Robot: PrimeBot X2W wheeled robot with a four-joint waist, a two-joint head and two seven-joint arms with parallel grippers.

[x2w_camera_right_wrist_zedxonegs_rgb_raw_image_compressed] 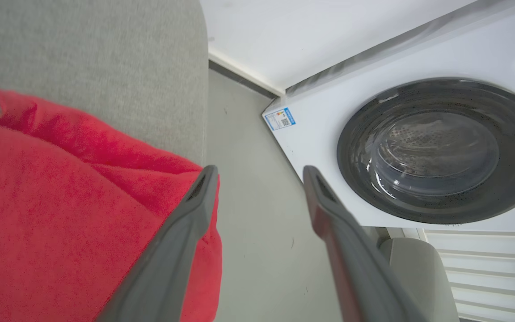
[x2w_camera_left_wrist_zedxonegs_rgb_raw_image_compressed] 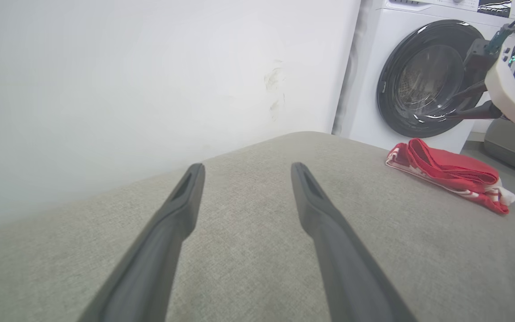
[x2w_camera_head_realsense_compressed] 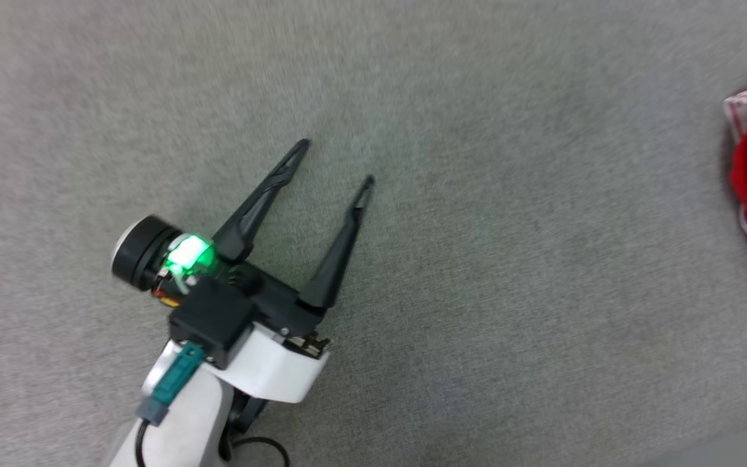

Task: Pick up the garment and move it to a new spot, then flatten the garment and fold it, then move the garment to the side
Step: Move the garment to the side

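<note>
1. Garment (x2w_camera_left_wrist_zedxonegs_rgb_raw_image_compressed: 452,174) lies folded at the right edge of the grey cushion (x2w_camera_head_realsense_compressed: 477,311); fold and side move look done.
2. My left gripper (x2w_camera_head_realsense_compressed: 336,160): jaws spread, empty, well apart from it.
3. My right gripper (x2w_camera_right_wrist_zedxonegs_rgb_raw_image_compressed: 258,172): jaws spread, empty, just beside it.

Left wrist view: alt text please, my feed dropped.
The red garment lies bunched near the right edge of a grey cushion, with the open right gripper above it, in front of a washer. The open left gripper points across the cushion.
</note>
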